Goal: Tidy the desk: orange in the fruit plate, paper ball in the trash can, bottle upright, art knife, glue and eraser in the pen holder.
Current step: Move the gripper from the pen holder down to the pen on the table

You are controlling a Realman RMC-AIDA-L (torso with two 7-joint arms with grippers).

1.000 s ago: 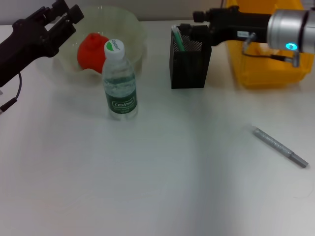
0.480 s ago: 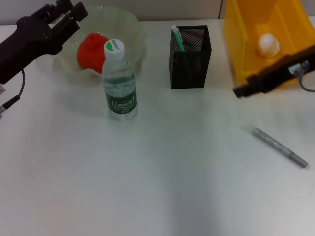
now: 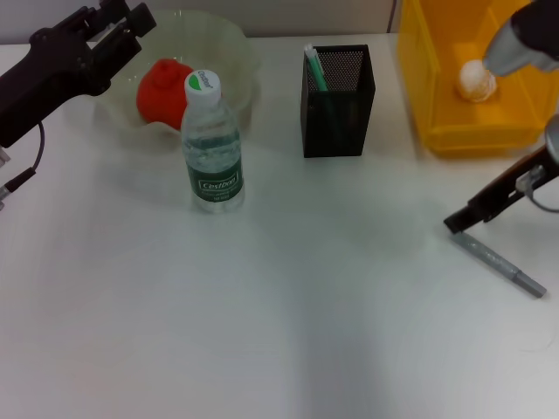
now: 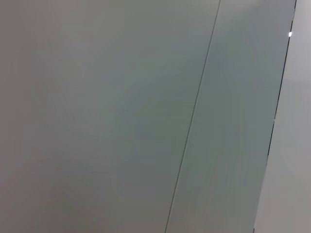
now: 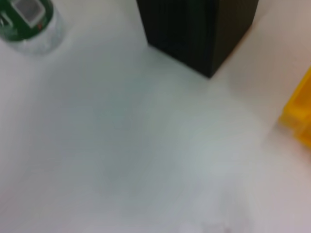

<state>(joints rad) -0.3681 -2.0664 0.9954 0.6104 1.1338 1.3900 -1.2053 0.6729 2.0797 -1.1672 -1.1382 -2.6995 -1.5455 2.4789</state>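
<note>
Hovering at the knife's (image 3: 498, 261) upper-left end, the right gripper (image 3: 454, 224) is nearer; the knife runs down-right from it; whether its jaws are open I cannot tell.

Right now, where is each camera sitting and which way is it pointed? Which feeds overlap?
Head view: on the head, looking forward and down at the desk; shows left gripper by the fruit plate, right gripper at the art knife.
Left wrist view: on the left wrist, faces a blank grey surface; no robot parts visible.
Right wrist view: on the right wrist, looks down at the desk; no fingers visible.
Shared: head and right wrist both show the bottle and pen holder.
</note>
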